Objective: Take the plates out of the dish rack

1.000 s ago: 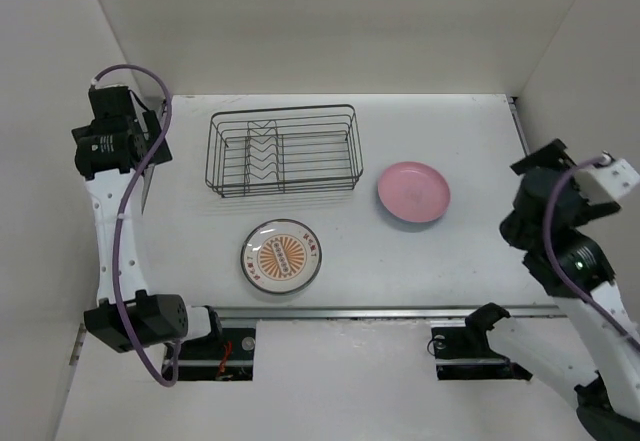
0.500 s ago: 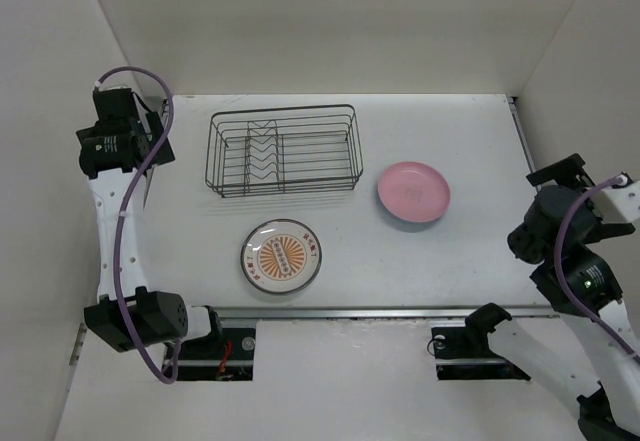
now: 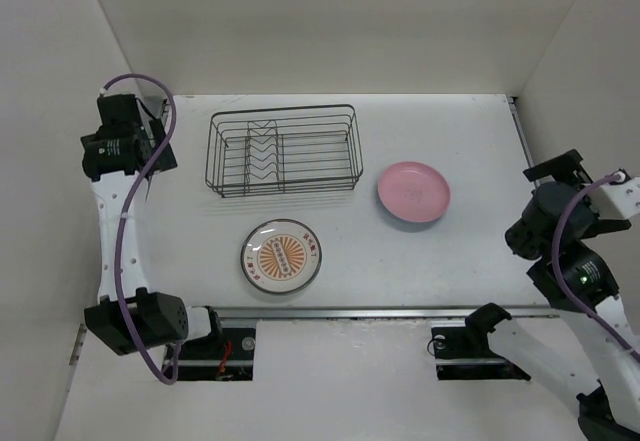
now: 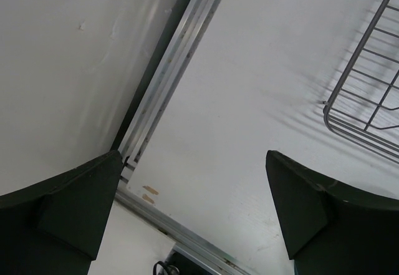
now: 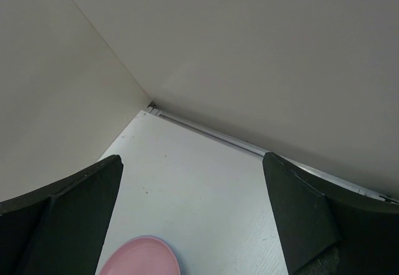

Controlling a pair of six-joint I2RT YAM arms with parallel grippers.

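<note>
**Two plates flat on the bench, both grippers spread**

The dish rack (image 3: 282, 151) stands toward the far edge of the bench (image 3: 470, 261), left of its middle. A white plate with an orange centre (image 3: 281, 256) lies flat by the near edge, in front of the rack and apart from it. The pink plate (image 3: 413, 192) lies flat off the rack's right end, clear of the wires. The left gripper (image 4: 192, 181) hangs near the far left corner, fingers wide apart with nothing between them (one rack corner shows in its wrist view). The right gripper (image 5: 192, 175) is by the right edge, fingers likewise apart, holding nothing.
</note>
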